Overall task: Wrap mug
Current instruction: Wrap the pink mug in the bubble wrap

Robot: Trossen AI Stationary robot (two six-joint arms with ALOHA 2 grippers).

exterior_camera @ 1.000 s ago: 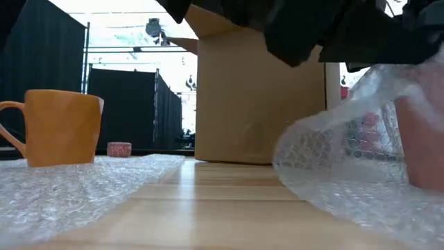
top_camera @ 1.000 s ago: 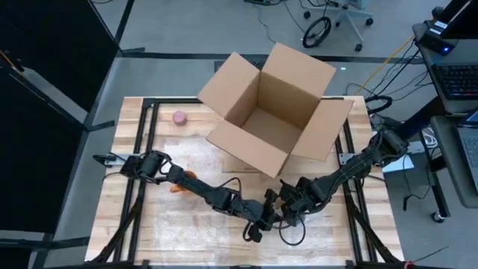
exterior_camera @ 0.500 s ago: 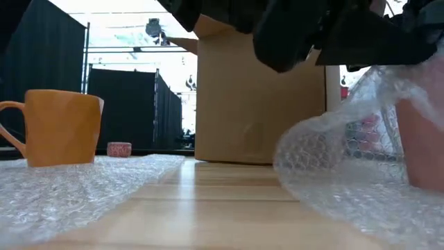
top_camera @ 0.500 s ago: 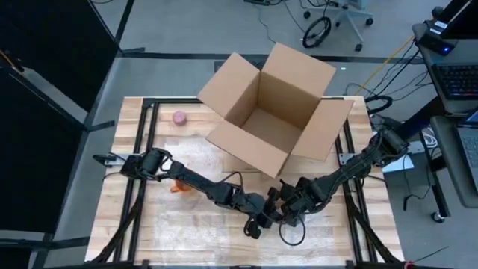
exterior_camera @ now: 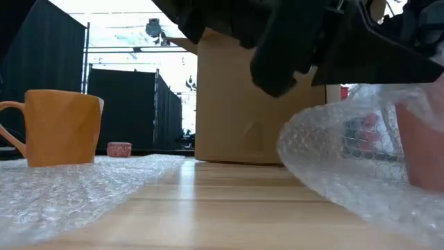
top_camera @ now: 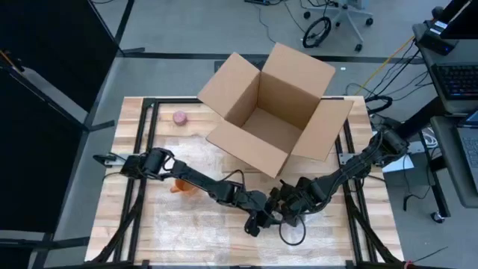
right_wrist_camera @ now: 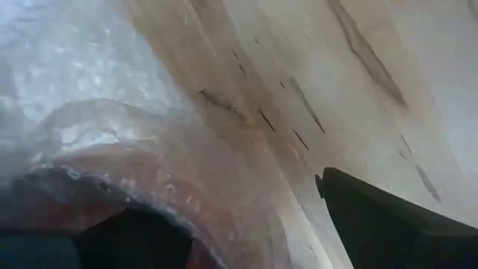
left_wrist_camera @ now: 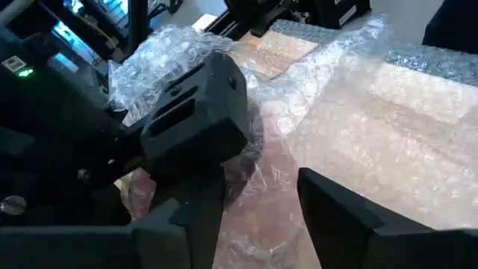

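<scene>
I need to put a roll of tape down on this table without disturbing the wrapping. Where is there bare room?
Bare wood lies at the table's left edge, between the small pink object and the orange mug, and at the right edge past the cardboard box. It is crowded front-centre, where the left end effector and right end effector meet over the bubble wrap.

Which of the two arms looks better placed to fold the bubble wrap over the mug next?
Probably the left: its tool is open right over the loose bubble wrap, while the right tool seems occupied at the mug.
</scene>
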